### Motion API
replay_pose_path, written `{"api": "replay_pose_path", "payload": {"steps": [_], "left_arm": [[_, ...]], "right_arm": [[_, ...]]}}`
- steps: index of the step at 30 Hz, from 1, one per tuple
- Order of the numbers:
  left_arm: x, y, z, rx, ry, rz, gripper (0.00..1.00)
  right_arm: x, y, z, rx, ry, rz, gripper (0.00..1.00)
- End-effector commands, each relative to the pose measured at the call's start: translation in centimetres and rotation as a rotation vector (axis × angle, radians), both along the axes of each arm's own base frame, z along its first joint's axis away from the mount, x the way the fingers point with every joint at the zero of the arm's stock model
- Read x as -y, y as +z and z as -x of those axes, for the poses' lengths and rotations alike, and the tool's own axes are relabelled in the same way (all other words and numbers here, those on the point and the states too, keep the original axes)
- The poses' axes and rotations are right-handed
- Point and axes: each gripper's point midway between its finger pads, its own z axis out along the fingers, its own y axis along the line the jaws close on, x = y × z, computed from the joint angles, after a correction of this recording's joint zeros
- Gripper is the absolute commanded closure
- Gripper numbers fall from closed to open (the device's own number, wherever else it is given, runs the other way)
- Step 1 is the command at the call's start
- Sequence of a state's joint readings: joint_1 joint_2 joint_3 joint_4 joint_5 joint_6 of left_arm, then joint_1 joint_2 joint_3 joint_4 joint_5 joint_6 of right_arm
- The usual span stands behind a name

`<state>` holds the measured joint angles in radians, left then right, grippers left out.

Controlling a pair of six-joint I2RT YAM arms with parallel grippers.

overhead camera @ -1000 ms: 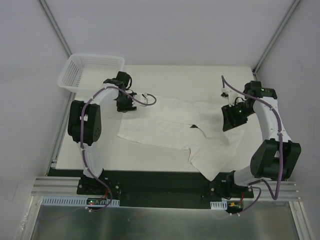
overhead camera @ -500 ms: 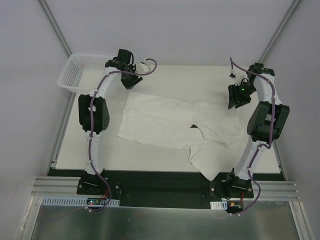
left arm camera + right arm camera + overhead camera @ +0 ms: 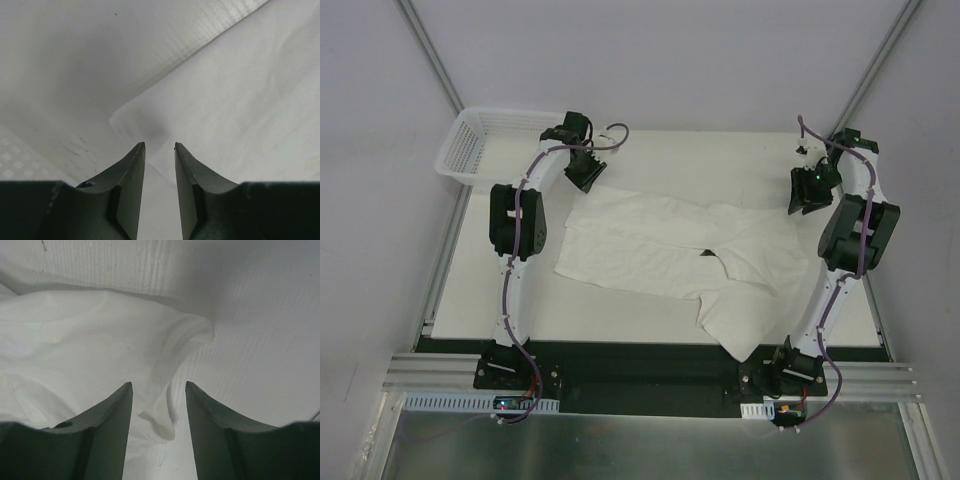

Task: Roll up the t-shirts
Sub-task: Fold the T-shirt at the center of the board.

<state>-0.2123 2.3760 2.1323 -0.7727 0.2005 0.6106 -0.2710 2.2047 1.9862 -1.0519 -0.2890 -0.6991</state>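
Note:
A white t-shirt lies spread out on the table, with a small dark neck tag near its middle. My left gripper hovers just beyond the shirt's far left corner. In the left wrist view its jaws stand narrowly apart with nothing between them, above the cloth's corner. My right gripper is at the shirt's far right end. In the right wrist view it is open over a curled sleeve edge of the t-shirt.
A white mesh basket stands at the far left corner of the white table, just left of the left arm. Grey walls and metal frame posts close in the table's back and sides. A shirt flap reaches the table's near edge.
Both grippers have come down lower and moved toward the table's far side, the right one also further right. The left jaws have narrowed. The shirt's far left corner now shows.

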Motion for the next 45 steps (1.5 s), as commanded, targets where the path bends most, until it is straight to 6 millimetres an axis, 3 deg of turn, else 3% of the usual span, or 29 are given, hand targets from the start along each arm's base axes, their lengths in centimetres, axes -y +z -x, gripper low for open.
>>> {"api": "replay_pose_path", "payload": {"steps": [1, 6, 10, 14, 20, 28, 32, 36, 40, 45], "left_arm": [[0.2, 0.2, -0.1, -0.024, 0.063, 0.024, 0.70], [0.1, -0.7, 0.0, -0.054, 0.101, 0.033, 0.69], [-0.3, -1.8, 0.6, -0.111, 0.153, 0.036, 0.69], [-1.4, -3.4, 0.7, -0.158, 0.232, 0.017, 0.69], [-3.2, -5.2, 0.6, -0.176, 0.311, -0.048, 0.73], [-4.4, -3.5, -1.7, -0.092, 0.387, -0.052, 0.76], [-2.9, -0.1, -2.7, -0.035, 0.357, 0.040, 0.75], [-2.2, 1.8, -3.4, 0.006, 0.345, 0.084, 0.75], [-2.5, 0.2, -3.5, -0.011, 0.353, 0.064, 0.78], [-2.7, -1.8, -3.3, -0.043, 0.357, 0.045, 0.98]], "right_arm": [[-0.8, -0.5, -1.2, -0.008, -0.020, -0.069, 0.50], [-0.8, -2.0, -2.5, -0.014, -0.038, -0.100, 0.48], [-0.4, -4.2, -3.0, -0.052, -0.060, -0.105, 0.47], [0.8, -5.2, -3.6, -0.055, -0.102, -0.048, 0.44], [3.0, -5.4, -6.2, -0.013, -0.208, 0.019, 0.37], [4.6, -5.7, -8.1, 0.043, -0.241, 0.088, 0.40], [4.6, -4.7, -9.4, 0.096, -0.241, 0.082, 0.47], [4.3, -4.6, -9.4, 0.098, -0.232, 0.080, 0.53], [4.6, -4.7, -9.4, 0.097, -0.238, 0.089, 0.63], [4.9, -4.9, -10.1, 0.119, -0.236, 0.095, 0.64]]}}
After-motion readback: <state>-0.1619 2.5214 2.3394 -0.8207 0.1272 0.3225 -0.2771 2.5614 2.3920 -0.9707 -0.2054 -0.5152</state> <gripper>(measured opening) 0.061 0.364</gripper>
